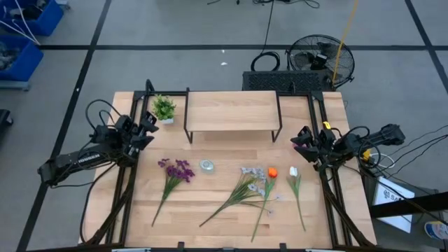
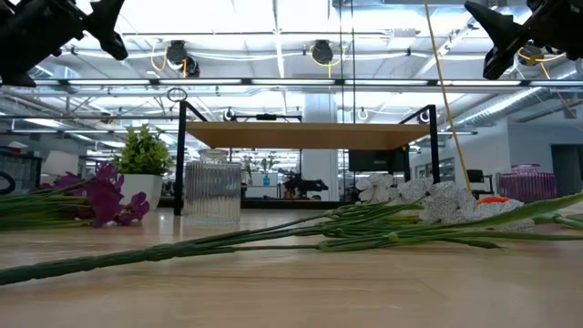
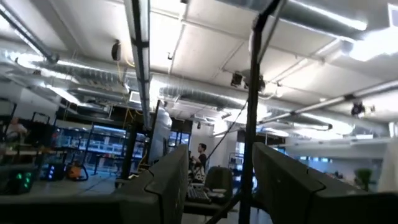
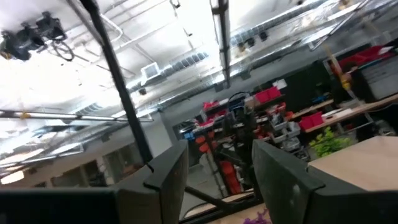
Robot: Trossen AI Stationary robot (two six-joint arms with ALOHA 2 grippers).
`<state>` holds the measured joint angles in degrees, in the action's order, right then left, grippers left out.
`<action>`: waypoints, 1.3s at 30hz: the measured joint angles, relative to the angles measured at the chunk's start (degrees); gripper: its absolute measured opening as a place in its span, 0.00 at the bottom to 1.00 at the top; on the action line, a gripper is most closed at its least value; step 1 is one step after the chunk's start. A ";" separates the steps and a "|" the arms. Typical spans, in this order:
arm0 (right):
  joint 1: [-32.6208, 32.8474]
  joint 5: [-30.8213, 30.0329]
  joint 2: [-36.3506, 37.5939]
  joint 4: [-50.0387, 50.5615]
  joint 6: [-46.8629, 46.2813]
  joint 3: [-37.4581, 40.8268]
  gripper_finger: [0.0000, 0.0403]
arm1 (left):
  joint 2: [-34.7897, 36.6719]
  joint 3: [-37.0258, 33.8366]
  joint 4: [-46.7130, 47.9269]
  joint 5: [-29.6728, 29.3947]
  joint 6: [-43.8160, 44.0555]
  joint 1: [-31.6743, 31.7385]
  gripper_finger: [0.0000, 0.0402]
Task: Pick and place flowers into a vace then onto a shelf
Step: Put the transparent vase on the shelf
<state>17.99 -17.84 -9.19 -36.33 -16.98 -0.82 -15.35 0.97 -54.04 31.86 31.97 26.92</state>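
The flowers lie flat on the tabletop. In the high view I see the purple bunch (image 1: 176,170), the white and pale-blue spray (image 1: 246,183), the orange bloom (image 1: 272,172) and the white bud (image 1: 293,171), stems toward the near edge. A small clear ribbed vase (image 1: 206,166) (image 2: 211,191) stands upright between the purple bunch and the spray. The shelf (image 1: 232,112) (image 2: 310,136) stands on its black legs at the far side. My left gripper (image 1: 148,127) (image 3: 217,186) hovers open at the left edge. My right gripper (image 1: 302,141) (image 4: 214,180) hovers open at the right edge. Both are raised and away from the flowers.
A small green potted plant (image 1: 164,108) (image 2: 146,155) stands left of the shelf near the far left corner. Black frame rails run along both table sides. Bare tabletop (image 1: 210,203) lies between the purple bunch and the spray. A fan and cables sit on the floor beyond the far edge.
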 joint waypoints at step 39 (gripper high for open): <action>0.01 10.32 -38.21 22.03 19.21 -59.98 0.42 | -28.61 78.07 71.39 2.95 -19.46 -0.04 0.46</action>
<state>18.00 -7.52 -47.40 -14.29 2.22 -60.80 -43.97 79.04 17.35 34.81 12.52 26.87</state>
